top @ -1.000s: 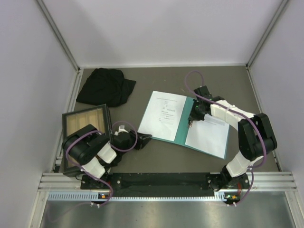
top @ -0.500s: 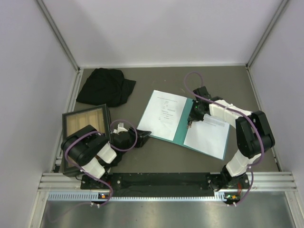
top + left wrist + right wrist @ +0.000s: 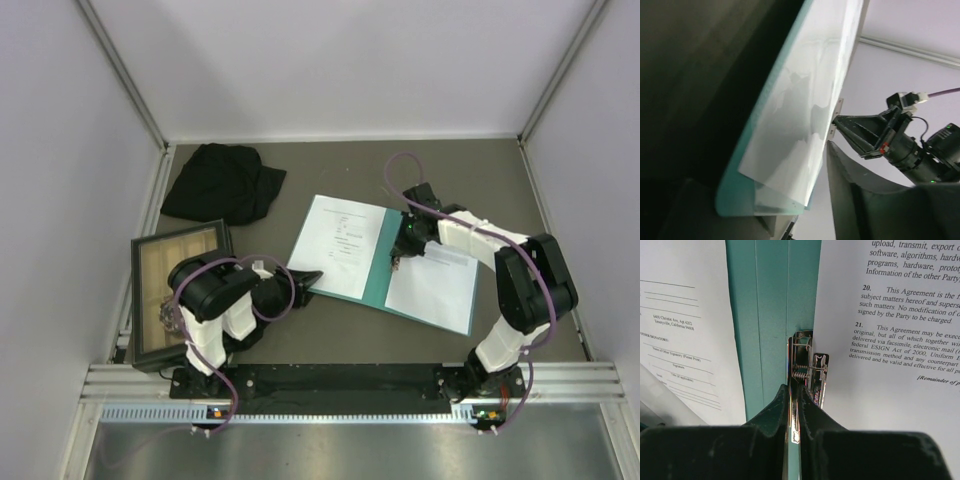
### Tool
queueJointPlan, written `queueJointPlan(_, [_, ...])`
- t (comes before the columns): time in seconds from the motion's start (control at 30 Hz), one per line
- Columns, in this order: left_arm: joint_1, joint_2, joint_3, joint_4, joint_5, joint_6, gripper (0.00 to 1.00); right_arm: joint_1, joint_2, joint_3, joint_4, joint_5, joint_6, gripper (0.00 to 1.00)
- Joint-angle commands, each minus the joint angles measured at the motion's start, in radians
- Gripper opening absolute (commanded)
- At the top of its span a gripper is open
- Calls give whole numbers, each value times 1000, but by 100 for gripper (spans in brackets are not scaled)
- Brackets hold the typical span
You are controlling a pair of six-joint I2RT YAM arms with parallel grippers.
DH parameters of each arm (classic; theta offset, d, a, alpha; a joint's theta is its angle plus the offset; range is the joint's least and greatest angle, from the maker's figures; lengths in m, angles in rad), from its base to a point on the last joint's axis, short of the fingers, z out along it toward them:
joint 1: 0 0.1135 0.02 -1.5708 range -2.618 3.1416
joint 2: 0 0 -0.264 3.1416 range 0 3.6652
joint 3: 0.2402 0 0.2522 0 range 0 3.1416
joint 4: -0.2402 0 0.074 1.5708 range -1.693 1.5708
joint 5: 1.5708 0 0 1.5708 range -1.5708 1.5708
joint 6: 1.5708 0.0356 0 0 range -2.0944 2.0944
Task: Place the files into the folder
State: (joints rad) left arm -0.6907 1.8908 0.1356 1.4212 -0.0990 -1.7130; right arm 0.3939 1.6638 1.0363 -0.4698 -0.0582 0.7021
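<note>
Top external view: the teal folder (image 3: 383,272) lies open on the table (image 3: 480,180). One of the files (image 3: 338,243) rests on its left leaf and another on its right leaf. The right gripper (image 3: 400,252) sits at the folder's spine. The left gripper (image 3: 306,279) touches the folder's near-left corner. A black cloth (image 3: 222,183) lies beyond the folder's left side, and a wooden tray (image 3: 180,260) lies further left of the folder.

Left wrist view: the folder's corner, carrying a white sheet, reaches between the left gripper's fingers (image 3: 855,200). They do not pinch it yet.

Right wrist view: the right gripper's fingers (image 3: 772,412) are closed on the lever of a metal clip (image 3: 805,365) on the folder's spine, with printed files on either side.
</note>
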Motion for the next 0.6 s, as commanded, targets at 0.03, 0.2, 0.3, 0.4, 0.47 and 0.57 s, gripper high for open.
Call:
queueJointPlan(0.03, [-6,36,-16,234,-22,59,37,14,-3,30,40,-20,1,0])
queueJointPlan(0.2, [-6,-90,16,96,5,216,14,25,14,54,13,-14,-52,0])
queueJointPlan(0.3, [-4,-209,36,-59,4,343,2,34,17,91,-12,-22,-90,0])
queueJointPlan(0.4, [-4,-379,73,-305,-27,498,0,40,-4,120,-41,-17,-116,23])
queueJointPlan(0.47, [-4,-524,110,-546,-65,634,0,40,-19,139,-61,-14,-128,40])
queueJointPlan(0.57, [-6,-671,214,-823,-105,848,0,40,-61,163,-105,-6,-141,59])
